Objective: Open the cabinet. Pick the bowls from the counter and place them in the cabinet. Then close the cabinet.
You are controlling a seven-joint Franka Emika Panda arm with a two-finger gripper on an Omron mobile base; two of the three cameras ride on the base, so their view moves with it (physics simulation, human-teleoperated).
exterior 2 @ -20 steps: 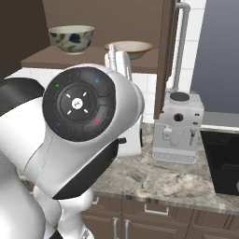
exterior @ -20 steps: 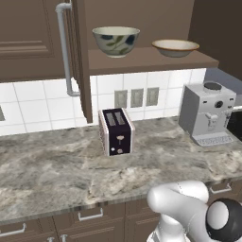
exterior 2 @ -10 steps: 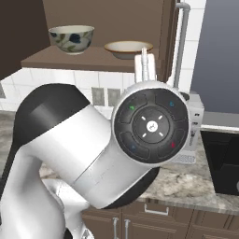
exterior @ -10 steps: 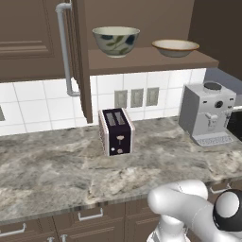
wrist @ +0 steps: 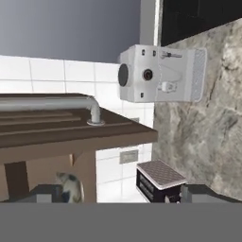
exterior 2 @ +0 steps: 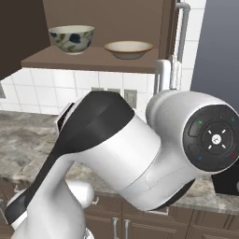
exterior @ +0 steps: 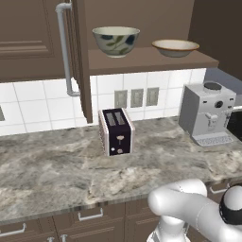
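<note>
So from my left base view both bowls, the deep patterned one (exterior: 116, 40) and the shallow cream one (exterior: 175, 47), already sit on the shelf of the cabinet (exterior: 151, 59), its left door (exterior: 81, 61) swung out edge-on with its handle (exterior: 64, 47), and the counter (exterior: 56, 170) carries just a toaster (exterior: 116, 131) and a coffee machine (exterior: 206, 113). My right base view agrees (the arm blocks much of it), with the right door (exterior 2: 169, 37) also standing open. In my hand view the gripper (wrist: 118, 194) is spread wide and holds nothing, so I judge only closing the doors is left.
</note>
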